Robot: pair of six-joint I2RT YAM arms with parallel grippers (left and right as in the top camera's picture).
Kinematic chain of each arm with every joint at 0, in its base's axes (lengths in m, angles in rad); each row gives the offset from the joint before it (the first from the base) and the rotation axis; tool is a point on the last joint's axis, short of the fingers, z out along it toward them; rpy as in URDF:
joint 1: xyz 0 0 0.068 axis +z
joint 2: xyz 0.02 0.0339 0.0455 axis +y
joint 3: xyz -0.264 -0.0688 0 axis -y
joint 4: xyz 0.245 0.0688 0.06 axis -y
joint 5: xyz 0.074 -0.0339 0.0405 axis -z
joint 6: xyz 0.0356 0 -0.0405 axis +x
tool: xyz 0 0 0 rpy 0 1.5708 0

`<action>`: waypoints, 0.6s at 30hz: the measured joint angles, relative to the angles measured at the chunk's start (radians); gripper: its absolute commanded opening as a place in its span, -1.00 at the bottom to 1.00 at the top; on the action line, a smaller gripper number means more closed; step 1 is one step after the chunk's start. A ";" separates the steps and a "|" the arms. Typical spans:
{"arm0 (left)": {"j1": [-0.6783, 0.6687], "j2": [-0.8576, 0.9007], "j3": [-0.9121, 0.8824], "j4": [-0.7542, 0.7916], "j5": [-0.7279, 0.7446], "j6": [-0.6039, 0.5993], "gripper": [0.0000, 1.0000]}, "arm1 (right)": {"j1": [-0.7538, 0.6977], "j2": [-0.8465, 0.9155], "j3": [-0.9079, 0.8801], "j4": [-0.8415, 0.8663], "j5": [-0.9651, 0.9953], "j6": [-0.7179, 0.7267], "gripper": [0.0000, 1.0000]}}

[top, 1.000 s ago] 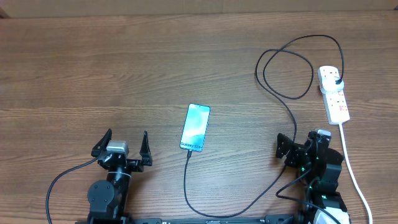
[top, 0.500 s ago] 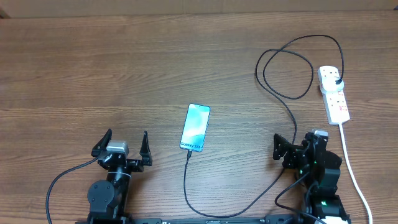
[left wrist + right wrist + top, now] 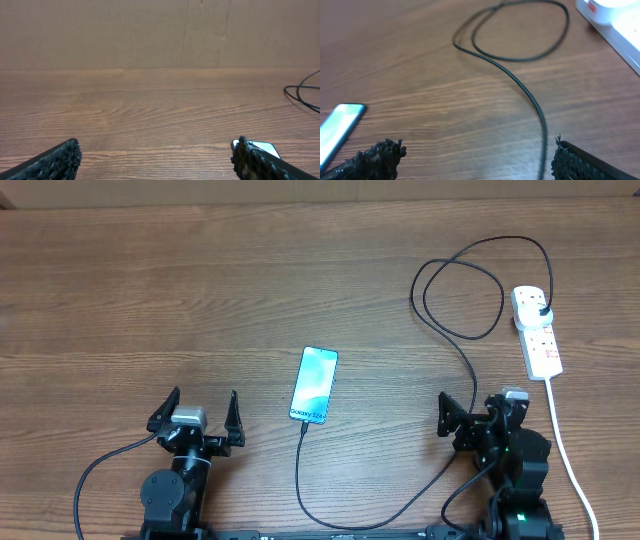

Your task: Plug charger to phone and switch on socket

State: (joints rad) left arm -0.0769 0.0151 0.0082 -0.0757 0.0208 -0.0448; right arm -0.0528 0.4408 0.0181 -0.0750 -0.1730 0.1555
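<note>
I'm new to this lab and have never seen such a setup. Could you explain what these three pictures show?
Two robot arms sit at the near edge of a wooden table. Each ends in a two-fingered pincer. The left pincer and right pincer both stand open, holding nothing. One picture looks down from above. The other two come from a camera on each wrist, so the dark shapes at their bottom corners are that pincer's own tips. On the table lie a phone, a white socket strip and a black charger cable running from the strip to the phone's near end.
</note>
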 measured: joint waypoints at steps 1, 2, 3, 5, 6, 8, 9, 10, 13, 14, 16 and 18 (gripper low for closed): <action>0.000 0.000 0.000 0.000 0.000 0.000 0.99 | 0.016 -0.016 0.000 -0.003 0.005 -0.003 1.00; 0.000 0.000 0.000 0.000 0.000 0.000 0.99 | 0.033 -0.034 0.000 -0.003 0.006 -0.011 1.00; 0.000 0.000 0.000 0.000 0.000 0.000 0.99 | 0.052 -0.053 0.000 -0.005 0.010 -0.023 1.00; 0.000 0.000 0.000 0.000 0.000 0.000 0.99 | 0.082 -0.088 0.000 -0.005 0.013 -0.041 1.00; 0.000 0.000 0.000 0.000 0.000 0.000 0.99 | 0.094 -0.105 0.000 -0.005 0.016 -0.048 1.00; 0.000 0.000 0.000 0.000 0.000 0.000 1.00 | 0.114 -0.140 0.000 -0.005 0.018 -0.059 1.00; 0.000 0.000 0.000 0.000 0.000 0.000 0.99 | 0.121 -0.154 0.000 -0.004 0.020 -0.063 1.00; 0.000 0.000 0.000 0.000 0.000 0.000 0.99 | 0.125 -0.166 0.000 -0.005 0.021 -0.065 1.00; 0.000 0.000 0.000 0.000 0.000 0.000 1.00 | 0.130 -0.195 0.000 -0.005 0.021 -0.072 1.00; 0.000 0.000 0.000 0.000 0.000 0.000 0.99 | 0.132 -0.208 0.000 -0.005 0.021 -0.074 1.00; 0.000 0.000 0.000 0.000 0.000 0.000 0.99 | 0.132 -0.227 0.000 -0.005 0.021 -0.077 0.99; 0.000 0.000 0.000 0.000 0.000 0.000 0.99 | 0.132 -0.256 0.000 -0.005 0.021 -0.078 1.00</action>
State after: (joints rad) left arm -0.0769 0.0151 0.0086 -0.0757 0.0208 -0.0448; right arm 0.0792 0.1848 0.0181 -0.0803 -0.1516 0.0776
